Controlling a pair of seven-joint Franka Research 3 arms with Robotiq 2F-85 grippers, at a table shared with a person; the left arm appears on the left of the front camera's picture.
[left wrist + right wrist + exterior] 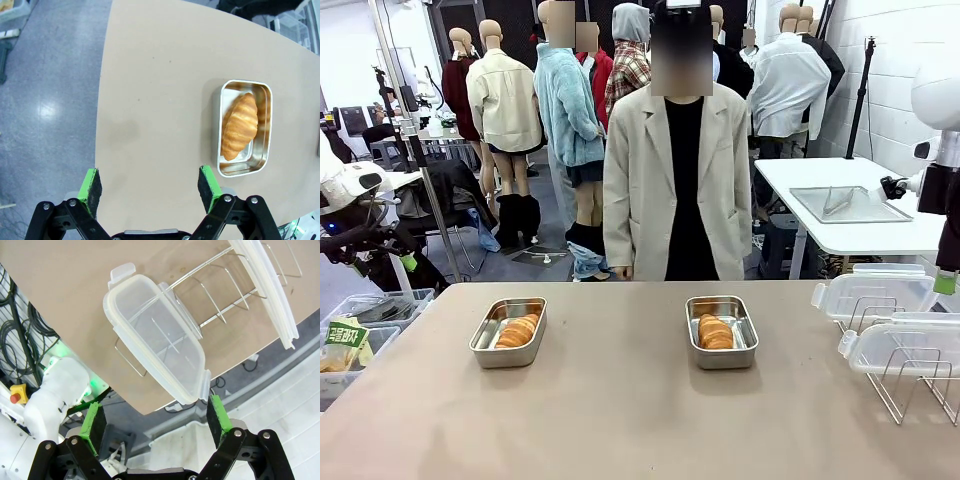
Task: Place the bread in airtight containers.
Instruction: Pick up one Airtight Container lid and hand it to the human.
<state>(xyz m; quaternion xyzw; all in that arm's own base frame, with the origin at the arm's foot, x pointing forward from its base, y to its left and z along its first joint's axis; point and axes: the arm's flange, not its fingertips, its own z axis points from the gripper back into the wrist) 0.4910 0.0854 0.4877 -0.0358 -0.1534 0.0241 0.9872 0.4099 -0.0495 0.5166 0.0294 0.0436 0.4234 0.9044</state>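
Observation:
Two steel containers stand open on the tan table. The left container (508, 331) holds one golden bread roll (517, 330), and the right container (721, 331) holds the other roll (716, 332). My left gripper (149, 184) hangs open above bare tabletop, with a container (266, 131) and its bread (240, 126) off to its right. My right gripper (155, 417) is open above a clear snap lid (157, 335) that leans in a wire rack (225, 295). A second lid (265, 285) stands beyond it. Both lids (875, 295) (905, 348) sit at the table's right edge.
A person in a cream jacket (675, 180) stands at the far side, hands down. Clear bins with a green packet (345, 340) sit off the table's left edge. A white table with a flat steel tray (848, 204) stands behind on the right.

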